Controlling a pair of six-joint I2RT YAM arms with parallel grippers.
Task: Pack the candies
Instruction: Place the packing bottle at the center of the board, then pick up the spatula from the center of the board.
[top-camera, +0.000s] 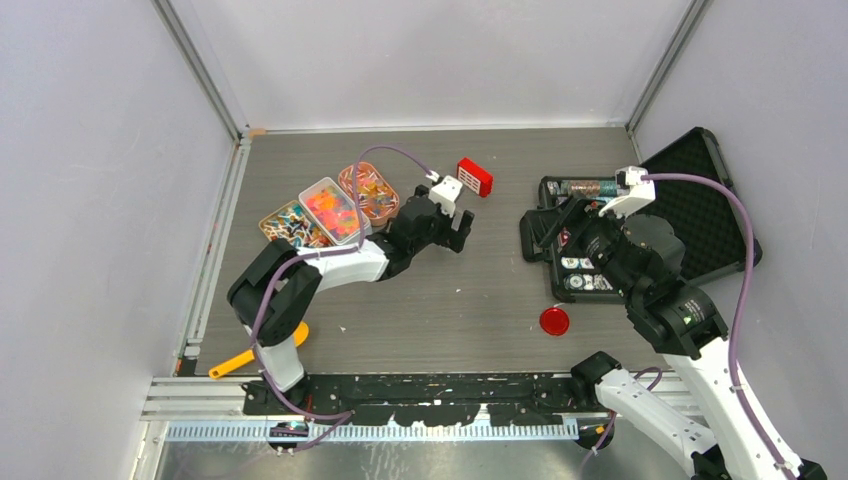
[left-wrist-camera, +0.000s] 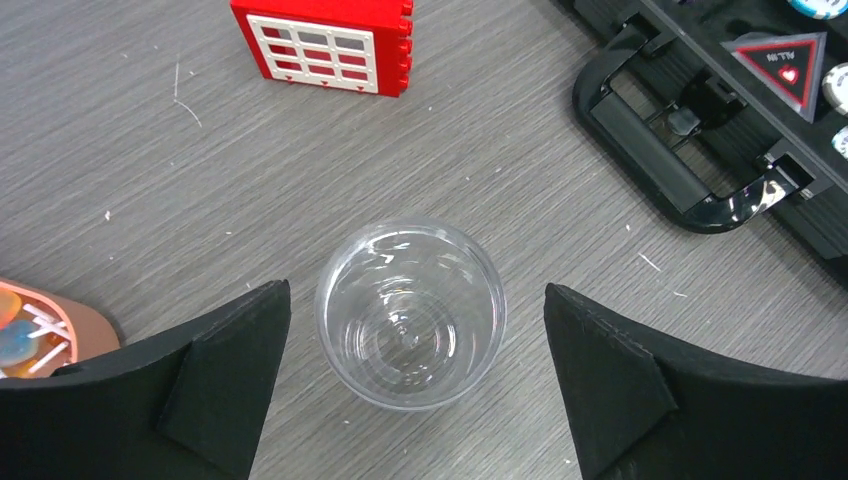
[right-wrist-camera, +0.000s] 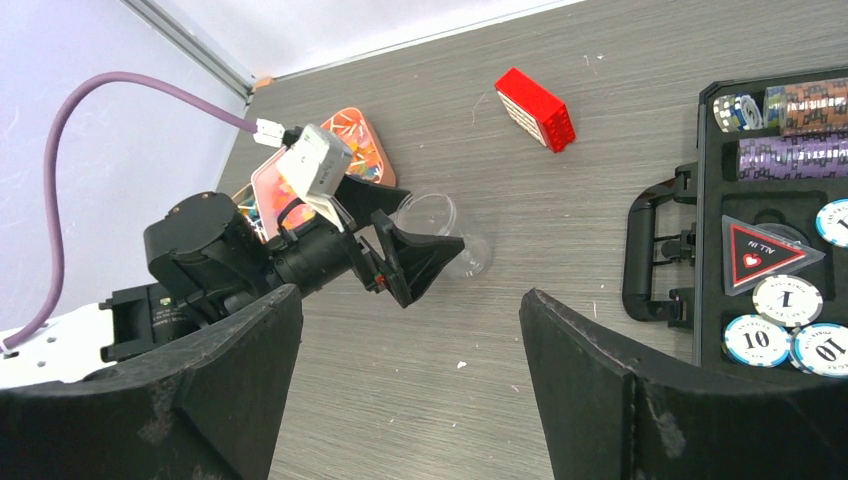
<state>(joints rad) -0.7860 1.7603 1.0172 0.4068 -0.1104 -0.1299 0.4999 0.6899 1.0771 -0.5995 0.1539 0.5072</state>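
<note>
The candies fill three small trays at the back left: multicoloured wrapped pieces (top-camera: 293, 228), orange-red gummies (top-camera: 333, 210) and mixed pieces in an orange tray (top-camera: 368, 192). A corner of one tray shows in the left wrist view (left-wrist-camera: 40, 332). A clear, empty plastic cup (left-wrist-camera: 410, 315) stands upright on the table. My left gripper (left-wrist-camera: 416, 292) is open, with one finger on each side of the cup and not touching it. The cup also shows in the right wrist view (right-wrist-camera: 440, 232). My right gripper (right-wrist-camera: 410, 295) is open and empty, above the table beside the chip case.
A red box with white stripes (top-camera: 474, 177) lies behind the cup. An open black case of poker chips (top-camera: 700, 200) sits at the right, its handle (left-wrist-camera: 680, 150) near the cup. A red disc (top-camera: 554, 321) lies in front. A yellow scoop (top-camera: 250, 357) lies near the left arm's base.
</note>
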